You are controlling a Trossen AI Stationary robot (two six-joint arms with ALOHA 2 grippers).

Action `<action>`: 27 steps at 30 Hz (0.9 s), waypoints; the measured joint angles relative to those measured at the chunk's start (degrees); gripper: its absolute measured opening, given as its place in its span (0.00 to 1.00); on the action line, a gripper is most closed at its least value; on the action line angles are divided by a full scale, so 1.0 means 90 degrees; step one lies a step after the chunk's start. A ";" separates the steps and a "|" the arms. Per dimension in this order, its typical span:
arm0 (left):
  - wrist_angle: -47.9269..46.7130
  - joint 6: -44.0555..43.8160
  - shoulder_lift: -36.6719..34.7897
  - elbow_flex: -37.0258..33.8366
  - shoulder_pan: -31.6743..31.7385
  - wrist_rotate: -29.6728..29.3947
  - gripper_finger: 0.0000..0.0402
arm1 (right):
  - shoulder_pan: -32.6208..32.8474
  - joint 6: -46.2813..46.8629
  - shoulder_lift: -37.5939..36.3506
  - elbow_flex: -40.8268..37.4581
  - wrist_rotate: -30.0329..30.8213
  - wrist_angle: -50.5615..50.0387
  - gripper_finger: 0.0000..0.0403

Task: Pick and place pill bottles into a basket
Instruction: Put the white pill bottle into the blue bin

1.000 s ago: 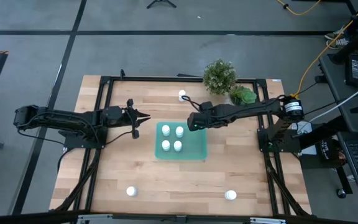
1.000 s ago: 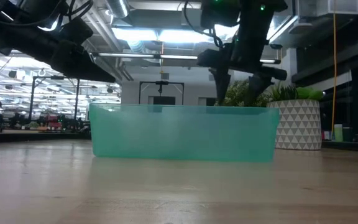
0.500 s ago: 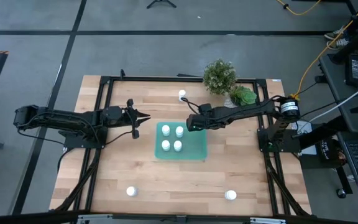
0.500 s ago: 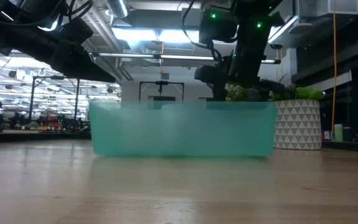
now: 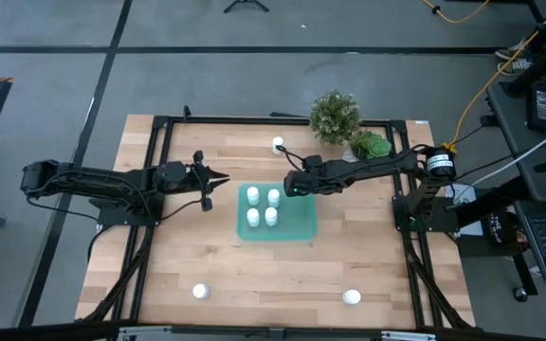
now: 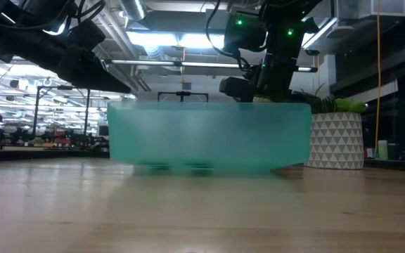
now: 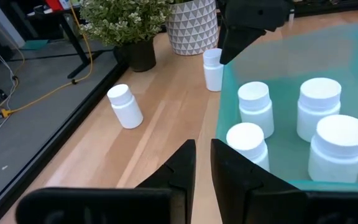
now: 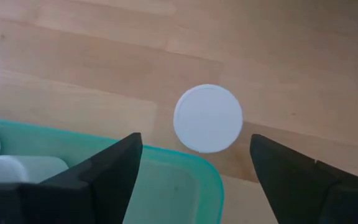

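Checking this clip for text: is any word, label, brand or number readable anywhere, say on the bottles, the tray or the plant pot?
None can be read.
Bottles: plain white, no label visible.
Tray: plain teal, no marking.
Plant pot: triangle pattern only, no lettering.
Room behind the table in the low view: any signs there are too blurred to read.

Even bright overhead light, soft shadows; teal basket (image 6: 209,144) motion-blurred in the low view.
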 joint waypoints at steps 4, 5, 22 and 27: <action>0.0000 0.0000 0.0000 0.0000 0.0000 0.0000 0.11 | 0.0000 -0.0028 0.0000 0.0000 -0.0047 0.0008 0.75; 0.0000 0.0000 0.0000 0.0000 0.0000 0.0000 0.11 | 0.0000 -0.0062 0.0000 0.0000 -0.0090 0.0016 0.75; 0.0000 0.0000 0.0000 0.0000 -0.0002 0.0000 0.11 | 0.0049 -0.0095 -0.0026 0.0007 -0.0473 0.0160 0.75; 0.0000 0.0000 0.0000 0.0000 0.0000 -0.0001 0.11 | 0.0083 -0.0104 -0.0177 -0.0006 -0.0671 0.0054 0.75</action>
